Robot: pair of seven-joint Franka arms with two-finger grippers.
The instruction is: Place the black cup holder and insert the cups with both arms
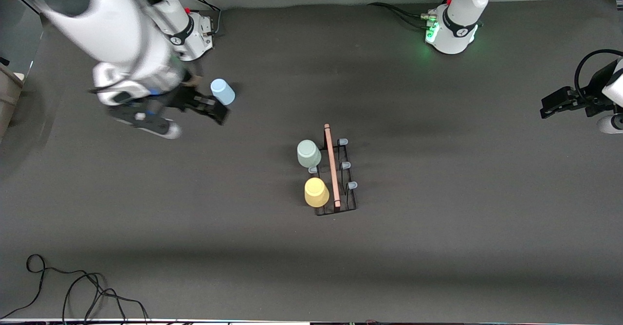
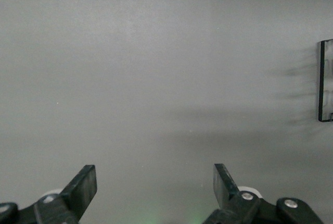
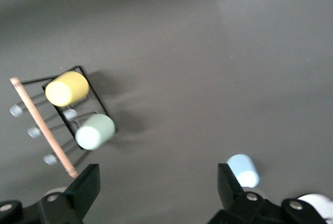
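The black cup holder stands near the middle of the table, its wooden rod handle running from the robots' edge toward the camera's edge. Two cups already sit upside down on pegs along the side facing the right arm's end: the pale green cup nearer the robots' edge and the yellow cup nearer the camera's edge. Upside down, each cup hangs steady on its peg. Between them one blue-tipped peg shows bare, and the three pegs on the side toward the left arm's end are empty as well.

The light blue cup rests on the table close to the right arm's base, toward the corner where the robots' edge meets the right arm's end, well apart from the holder. The right gripper is moving fast, high above the table, with its fingers spread wide and nothing between them; in the right wrist view the cup sits near one finger, not yet enclosed. That spread looks sized to take the cup's body, but the gripper is too high to be picking the last cup now.

The left gripper waits at the left arm's end of the table, its fingers parted and empty over bare surface, out of the working arm's path.
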